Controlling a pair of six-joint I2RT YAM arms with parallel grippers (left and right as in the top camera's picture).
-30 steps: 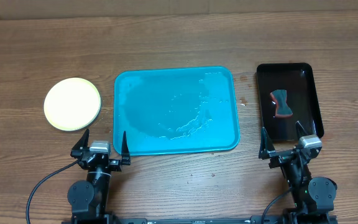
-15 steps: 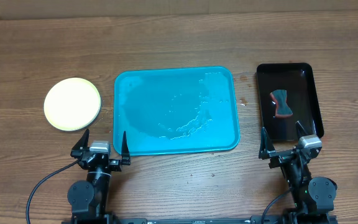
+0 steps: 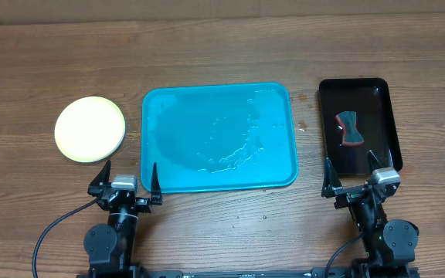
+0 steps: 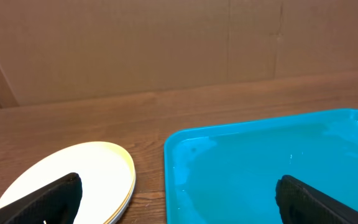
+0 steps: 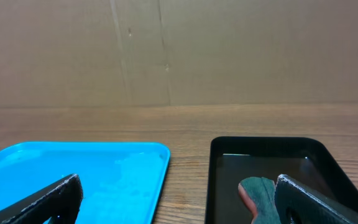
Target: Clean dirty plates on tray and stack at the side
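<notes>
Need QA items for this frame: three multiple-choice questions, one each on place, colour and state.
1. Where is the plate stack? A left of the tray; B on the tray; C right of the tray.
2. What colour is the small tray holding the sponge? A white; B black; C yellow.
3. How are the left tool and right tool? A both open; B both shut; C left holding a plate.

A: stack lies beyond the tray's left rim. B: it is black. A: fingers spread, nothing between.
</notes>
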